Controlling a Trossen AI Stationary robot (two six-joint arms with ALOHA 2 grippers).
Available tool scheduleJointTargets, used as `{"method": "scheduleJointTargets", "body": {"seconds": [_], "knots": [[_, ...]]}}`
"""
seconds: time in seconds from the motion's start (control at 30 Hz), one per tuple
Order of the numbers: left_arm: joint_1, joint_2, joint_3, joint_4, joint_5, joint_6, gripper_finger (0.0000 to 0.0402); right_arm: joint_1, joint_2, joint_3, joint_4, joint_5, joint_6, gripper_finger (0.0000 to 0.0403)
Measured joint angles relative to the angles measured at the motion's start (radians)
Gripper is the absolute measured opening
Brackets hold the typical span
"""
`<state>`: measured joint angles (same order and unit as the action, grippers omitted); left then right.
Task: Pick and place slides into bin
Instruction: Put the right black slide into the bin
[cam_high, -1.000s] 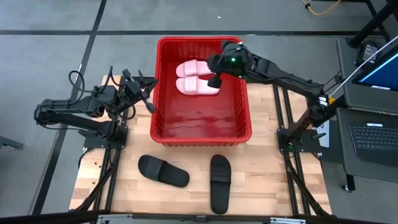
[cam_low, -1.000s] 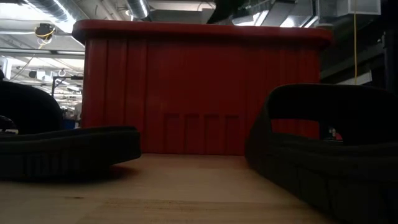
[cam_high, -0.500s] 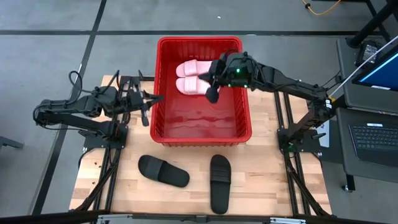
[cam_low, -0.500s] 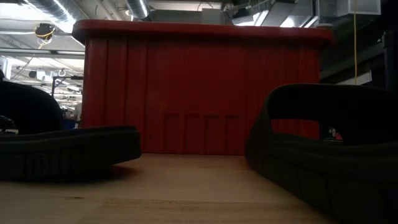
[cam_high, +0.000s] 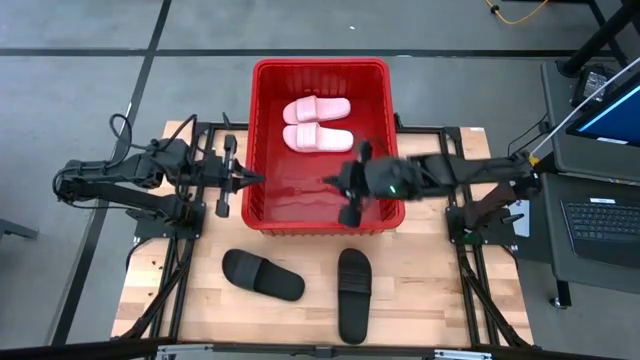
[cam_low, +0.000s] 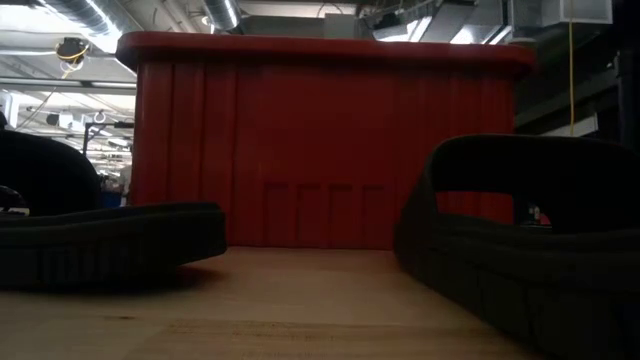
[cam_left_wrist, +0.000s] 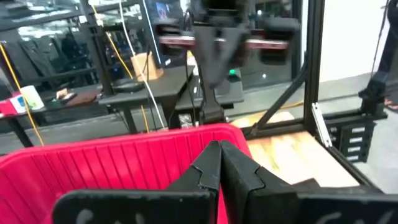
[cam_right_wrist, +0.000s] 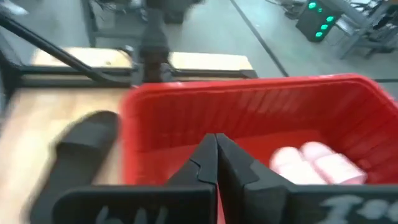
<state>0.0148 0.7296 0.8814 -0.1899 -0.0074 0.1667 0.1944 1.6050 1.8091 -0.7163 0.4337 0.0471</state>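
The red bin stands mid-table. Two pale pink slides lie side by side on its floor at the far end; they also show in the right wrist view. Two black slides lie sole down on the table near the front edge, one on the left and one on the right. My right gripper is shut and empty above the bin's near half, pointing toward the table's left. My left gripper is shut and empty at the bin's left wall.
Bare wooden table lies around the two black slides, which fill the low view's left and right in front of the bin. Metal frame bars run beside the bin on both sides.
My right gripper has left the pink slides at the bin's far end, gone toward the table's near edge over the bin and turned toward the left. The pink slides stay where they lay. My left gripper has gone toward the near edge and closer to the bin's left wall.
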Motion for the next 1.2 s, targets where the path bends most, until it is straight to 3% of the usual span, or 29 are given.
{"method": "scheduleJointTargets", "body": {"seconds": [0.4,0.7,1.0,1.2], "knots": [[0.000,0.000,0.000,0.056,0.000,-0.128,0.0003,0.337,-0.006,0.000,-0.089,0.283,0.254,0.0001],[0.000,0.000,0.000,0.053,0.000,-0.143,0.0003,0.484,0.096,-0.001,-0.164,0.339,0.515,0.0001],[0.000,0.000,0.000,0.021,0.002,-0.073,0.0002,0.576,0.231,-0.001,-0.088,0.370,1.019,0.0000],[0.000,0.000,0.000,0.020,0.057,-0.029,0.0003,0.597,0.313,-0.001,-0.062,0.374,1.359,0.0000]]}}
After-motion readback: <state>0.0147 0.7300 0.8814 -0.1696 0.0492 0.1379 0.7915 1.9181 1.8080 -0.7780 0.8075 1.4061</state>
